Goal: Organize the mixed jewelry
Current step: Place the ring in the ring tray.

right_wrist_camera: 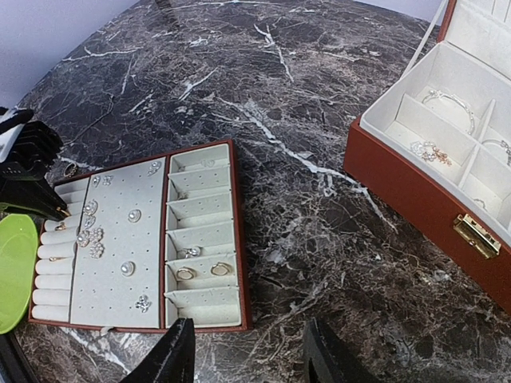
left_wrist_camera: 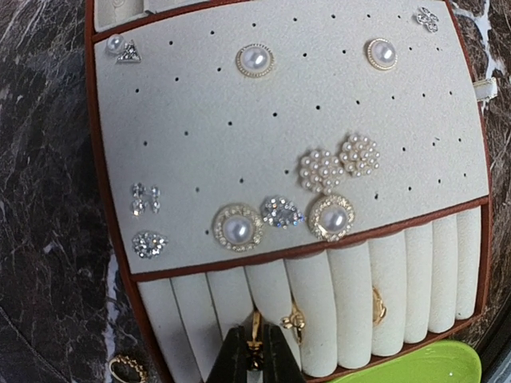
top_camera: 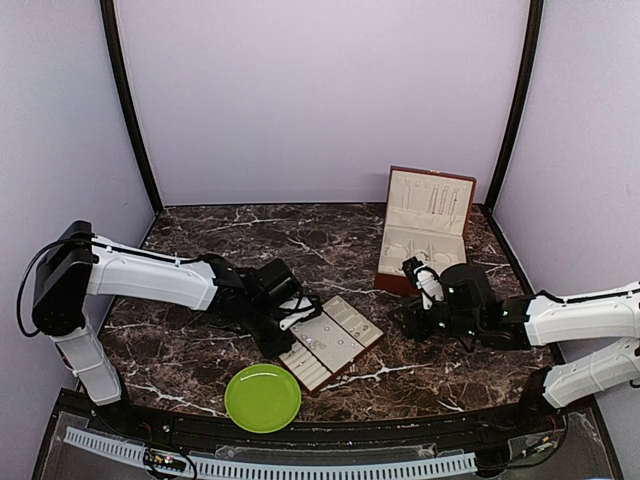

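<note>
Plainly, the left gripper [left_wrist_camera: 255, 343] is clenched on a small gold ring [left_wrist_camera: 255, 323], its tips pinching the band just above the ring rolls [left_wrist_camera: 351, 303] at one end of the tray [left_wrist_camera: 207, 96]. The tray lies near the middle of the worktop's [top_camera: 200, 240] near edge, just beyond the green plate [top_camera: 262, 397].

Most of the mixed jewelry [left_wrist_camera: 327, 171] sits on that tray: pearl and crystal studs are pinned over the cream pad and two more gold rings are tucked into the rolls. Small hoops lie in the side compartments. One loose ring [left_wrist_camera: 126, 369] lies on the worktop just beside the tray's corner. Bracelets and a chain [right_wrist_camera: 431, 150] rest in the open box [right_wrist_camera: 415, 199] towards the far right corner.

The right gripper [right_wrist_camera: 249, 347] hangs released and holds nothing, between tray and box.

These pieces look very light, stiff and polished, so they will probably slip or flick out of a pinch. A ring seems best taken across its band, as it is now. A stud should be taken by the metal rim, not the pearl face, which may scratch. The chain is limp and likely to trail and snag, so gathering it near its middle seems wisest.
</note>
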`<state>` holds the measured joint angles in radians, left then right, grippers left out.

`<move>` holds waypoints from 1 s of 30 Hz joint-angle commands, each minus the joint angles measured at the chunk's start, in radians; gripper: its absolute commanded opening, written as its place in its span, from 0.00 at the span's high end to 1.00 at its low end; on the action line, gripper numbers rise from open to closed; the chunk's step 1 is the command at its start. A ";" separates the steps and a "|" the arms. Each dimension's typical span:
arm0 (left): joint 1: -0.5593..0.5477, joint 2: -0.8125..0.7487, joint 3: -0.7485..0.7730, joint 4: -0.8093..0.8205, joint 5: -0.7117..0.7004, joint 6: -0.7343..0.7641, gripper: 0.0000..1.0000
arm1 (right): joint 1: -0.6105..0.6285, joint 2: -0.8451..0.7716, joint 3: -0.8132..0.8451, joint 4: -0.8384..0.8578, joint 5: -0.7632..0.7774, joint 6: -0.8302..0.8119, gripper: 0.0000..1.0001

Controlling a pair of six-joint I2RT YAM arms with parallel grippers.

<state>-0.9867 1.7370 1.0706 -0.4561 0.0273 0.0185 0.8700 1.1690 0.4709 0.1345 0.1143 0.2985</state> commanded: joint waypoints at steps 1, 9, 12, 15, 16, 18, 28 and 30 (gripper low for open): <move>-0.006 0.027 -0.008 -0.017 0.008 0.001 1.00 | -0.006 0.004 -0.009 0.026 0.019 0.015 0.53; -0.006 0.026 -0.007 -0.014 0.002 0.005 1.00 | -0.006 0.005 -0.012 0.030 0.021 0.019 0.53; -0.006 0.017 -0.006 -0.010 -0.001 0.009 0.98 | -0.006 -0.002 -0.009 0.027 0.027 0.019 0.53; -0.006 -0.002 -0.007 -0.003 -0.010 0.011 0.92 | -0.007 -0.009 -0.007 0.027 0.032 0.022 0.53; -0.006 -0.010 -0.008 0.002 -0.014 0.011 0.90 | -0.007 -0.012 -0.006 0.027 0.034 0.023 0.53; -0.006 -0.027 -0.009 0.009 -0.015 0.012 0.82 | -0.007 -0.015 -0.007 0.027 0.035 0.025 0.53; -0.006 -0.131 -0.042 0.057 -0.075 0.005 0.58 | -0.008 -0.028 -0.015 0.027 0.039 0.036 0.53; -0.006 -0.155 -0.055 0.073 -0.076 0.003 0.53 | -0.008 -0.026 -0.015 0.028 0.038 0.037 0.53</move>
<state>-0.9867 1.6630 1.0424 -0.4168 -0.0280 0.0219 0.8700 1.1587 0.4686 0.1345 0.1360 0.3225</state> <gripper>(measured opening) 0.433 0.470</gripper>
